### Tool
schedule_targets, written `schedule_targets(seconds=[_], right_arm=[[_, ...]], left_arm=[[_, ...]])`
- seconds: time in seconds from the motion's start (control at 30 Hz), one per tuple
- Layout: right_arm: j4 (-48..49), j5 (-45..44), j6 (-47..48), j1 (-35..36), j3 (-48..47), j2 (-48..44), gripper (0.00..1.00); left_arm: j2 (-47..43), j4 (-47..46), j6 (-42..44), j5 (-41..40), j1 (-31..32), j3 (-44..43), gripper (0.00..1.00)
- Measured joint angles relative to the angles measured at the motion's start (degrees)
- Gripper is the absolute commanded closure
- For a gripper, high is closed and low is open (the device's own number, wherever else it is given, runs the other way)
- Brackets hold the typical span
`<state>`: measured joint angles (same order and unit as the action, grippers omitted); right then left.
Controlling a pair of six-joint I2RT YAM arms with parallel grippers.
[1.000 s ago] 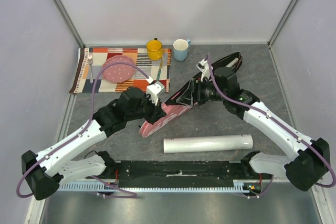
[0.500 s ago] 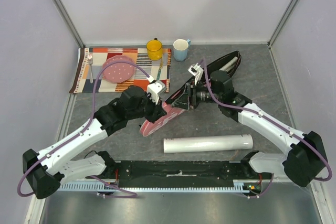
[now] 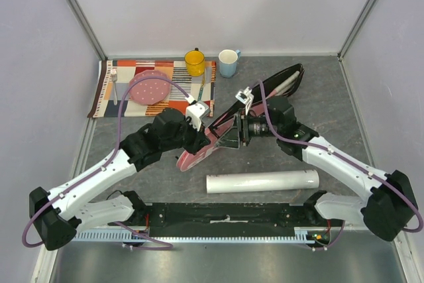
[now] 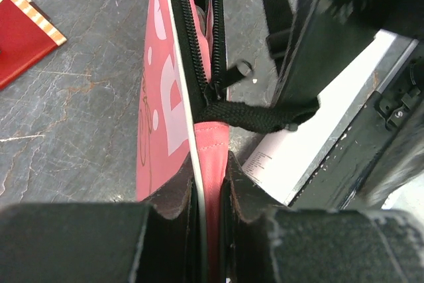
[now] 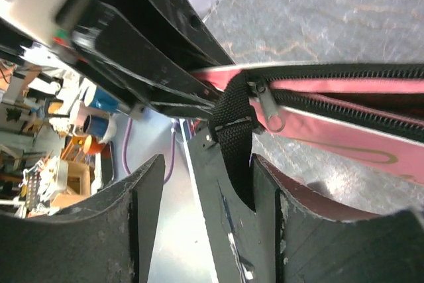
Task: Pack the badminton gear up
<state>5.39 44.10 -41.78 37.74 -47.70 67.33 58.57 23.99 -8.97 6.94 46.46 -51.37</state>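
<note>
The pink racket bag (image 3: pixel 199 154) lies slantwise on the grey table, its black-lined far end open with a white handle (image 3: pixel 287 84) showing inside. My left gripper (image 3: pixel 201 142) is shut on the bag's near pink edge (image 4: pixel 211 164), just below the zipper pull (image 4: pixel 242 69) and a black strap (image 4: pixel 262 117). My right gripper (image 3: pixel 228 136) hovers open at the same spot. In the right wrist view that black strap (image 5: pixel 235 130) hangs between its fingers (image 5: pixel 298 230), close to the right one, beside the zipper pull (image 5: pixel 271 114). A long white tube (image 3: pixel 262 181) lies in front.
A striped placemat (image 3: pixel 179 101) with a pink dotted plate (image 3: pixel 150 87) lies at the back left. A yellow mug (image 3: pixel 195 62) stands at the mat's back right corner and a blue mug (image 3: pixel 228 63) just to the right of it. The two arms nearly meet over the bag. Walls close in on three sides.
My right gripper has slid left and down along the bag toward the left gripper. The left gripper has kept its hold and barely moved.
</note>
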Motion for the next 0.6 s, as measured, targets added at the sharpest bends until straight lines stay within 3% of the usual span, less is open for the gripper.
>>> schedule_targets(seconds=[0.17,0.33,0.6], right_arm=[[-2.5,-1.4,1.1,1.9,0.0,3.7,0.32],[-6.0,-4.0,0.7,1.8,-1.1,0.2,0.34],[-8.0,-8.2,-4.9,-0.2,-2.5,-1.6,0.28]], left_arm=[[-0.4,-0.5,-0.2,-0.4,0.3,0.6,0.98],[-1.0,-1.3,-0.1,-0.8,0.3,1.3,0.98],[-5.8,-6.7,1.4,-2.5,0.3,7.0,0.98]])
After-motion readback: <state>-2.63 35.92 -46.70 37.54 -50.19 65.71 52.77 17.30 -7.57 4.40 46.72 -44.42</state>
